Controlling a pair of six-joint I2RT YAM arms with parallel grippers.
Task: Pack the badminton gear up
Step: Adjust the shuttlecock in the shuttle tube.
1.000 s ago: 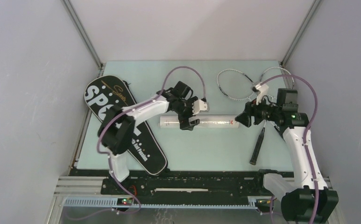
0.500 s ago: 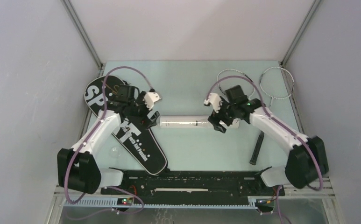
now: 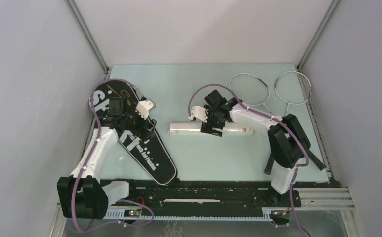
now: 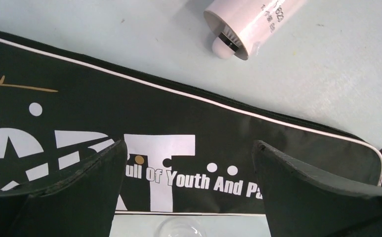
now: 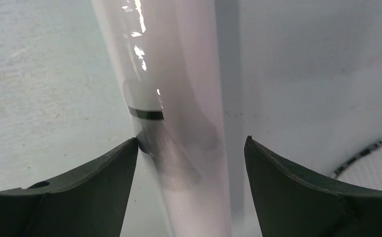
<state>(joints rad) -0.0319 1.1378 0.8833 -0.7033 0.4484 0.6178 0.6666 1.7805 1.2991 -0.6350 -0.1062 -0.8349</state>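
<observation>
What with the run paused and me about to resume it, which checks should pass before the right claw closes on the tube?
1. Right claw open: ok.
2. Tube between its fingers: ok, the right wrist view shows it running between them.
3. Tube free of the bag and the racquets: ok, it lies apart from both.
4. Tube end closed: not ok, a shuttlecock pokes out at the end near the bag.
5. Left claw out of the way: ok, open above the bag.
6. Other shuttlecocks inside the tube: cannot tell.
</observation>
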